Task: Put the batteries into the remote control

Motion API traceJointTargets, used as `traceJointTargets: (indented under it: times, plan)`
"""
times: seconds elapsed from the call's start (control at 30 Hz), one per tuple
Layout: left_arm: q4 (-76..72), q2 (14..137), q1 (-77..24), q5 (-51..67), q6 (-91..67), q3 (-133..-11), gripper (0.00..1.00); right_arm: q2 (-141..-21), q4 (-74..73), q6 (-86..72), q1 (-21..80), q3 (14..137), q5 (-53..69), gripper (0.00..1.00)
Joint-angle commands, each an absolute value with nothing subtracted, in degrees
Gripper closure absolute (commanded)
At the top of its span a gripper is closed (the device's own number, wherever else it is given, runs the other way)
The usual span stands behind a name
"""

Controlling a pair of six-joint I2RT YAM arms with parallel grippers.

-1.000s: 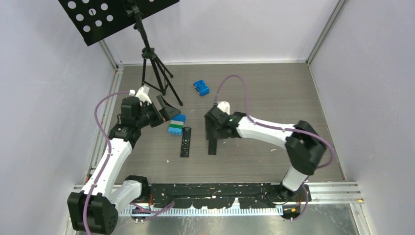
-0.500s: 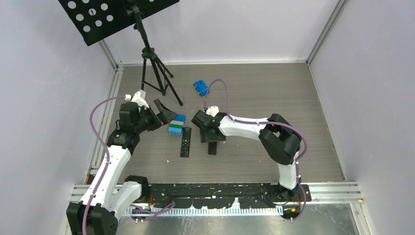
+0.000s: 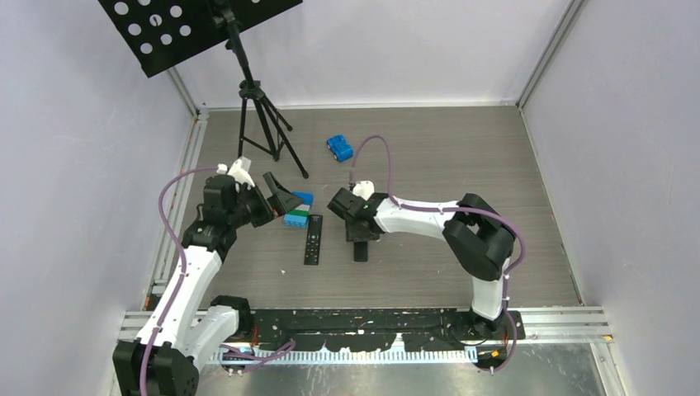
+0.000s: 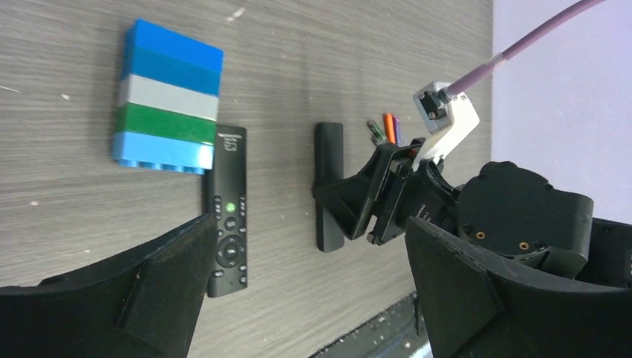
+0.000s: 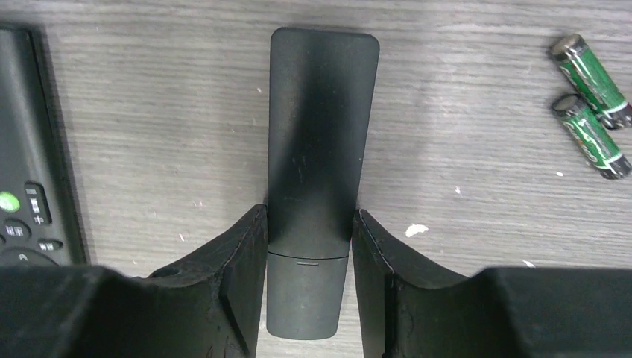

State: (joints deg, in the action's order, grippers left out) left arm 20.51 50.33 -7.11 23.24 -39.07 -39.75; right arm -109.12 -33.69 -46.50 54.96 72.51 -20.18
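Remote (image 5: 320, 149), black, plain side up: flat on table (image 5: 149, 112), between buttoned remote (image 5: 30, 149) and two green batteries (image 5: 589, 78). Likely light, rigid, slick; best gripped across long edges. Right claw (image 5: 309, 216) half closed, pads against both edges. Left claw (image 4: 309, 227) wide open, empty.

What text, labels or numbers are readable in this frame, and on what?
Nothing can be quoted.
Too small to read: white mark at one end of the buttoned remote.
Blurred: label print on the green batteries.
No text visible on the plain black remote.
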Motion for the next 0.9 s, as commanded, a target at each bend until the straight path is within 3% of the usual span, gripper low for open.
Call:
traceJointTargets:
  times: [0.0,0.23,0.53,0.77,0.87]
  plan:
    - [19.5,49.6,-7.2,32.1,-41.6,-38.4,0.02,-99.5,-26.8,-43.2,55.0,67.9,-21.8,0.81]
    - [6.4,52.5,-8.3,43.5,-54.8,-36.8,0.03,-81.1,-14.8,-33.1,55.0,59.6,-16.1,0.85]
    - [1.7,61.3,-20.4,40.5,-55.2,-49.7,0.04,-69.8,-14.3,-22.9,55.0,62.8,-3.0,0.86]
    - [2.9,65.0,-24.2,38.6,-54.1,-53.9,0.13,-70.0,-16.9,-20.3,55.0,66.9,-1.5,0.86]
    - [3.5,65.7,-25.4,37.6,-54.1,-53.9,0.29,-70.6,-16.9,-20.1,55.0,67.9,-1.0,0.86]
